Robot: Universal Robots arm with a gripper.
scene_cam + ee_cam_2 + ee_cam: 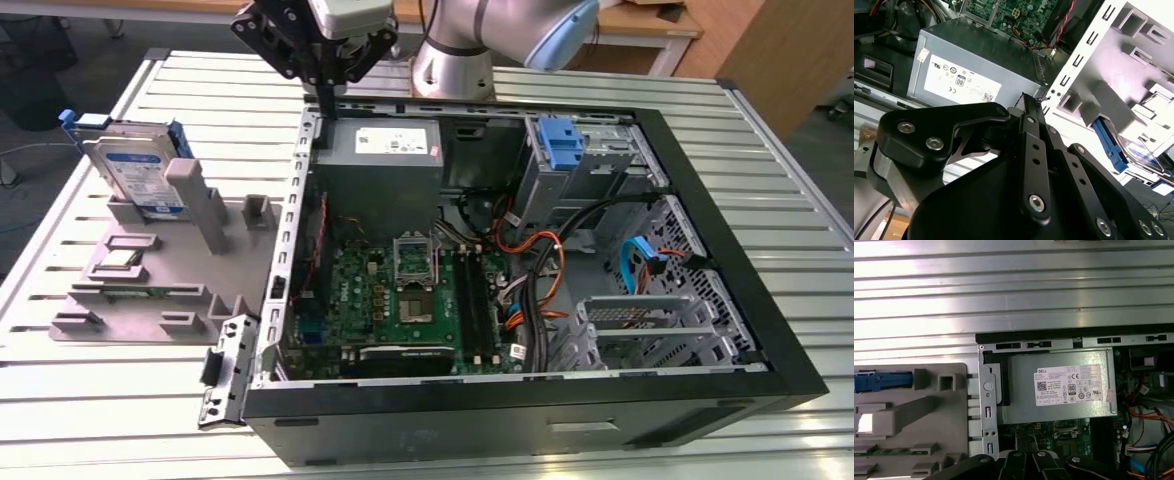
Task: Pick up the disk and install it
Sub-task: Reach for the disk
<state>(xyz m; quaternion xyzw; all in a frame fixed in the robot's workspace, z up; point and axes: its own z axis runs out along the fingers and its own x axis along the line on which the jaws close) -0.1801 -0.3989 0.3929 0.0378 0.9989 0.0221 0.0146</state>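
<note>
Upright, the disk (134, 172) sits in the grey holder (134, 300) beside the case (534, 420).

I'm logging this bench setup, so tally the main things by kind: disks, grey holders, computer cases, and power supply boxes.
disk, standing upright in the holder: 1
grey holder: 1
open computer case: 1
power supply box, inside the case: 1
Total: 4
</note>
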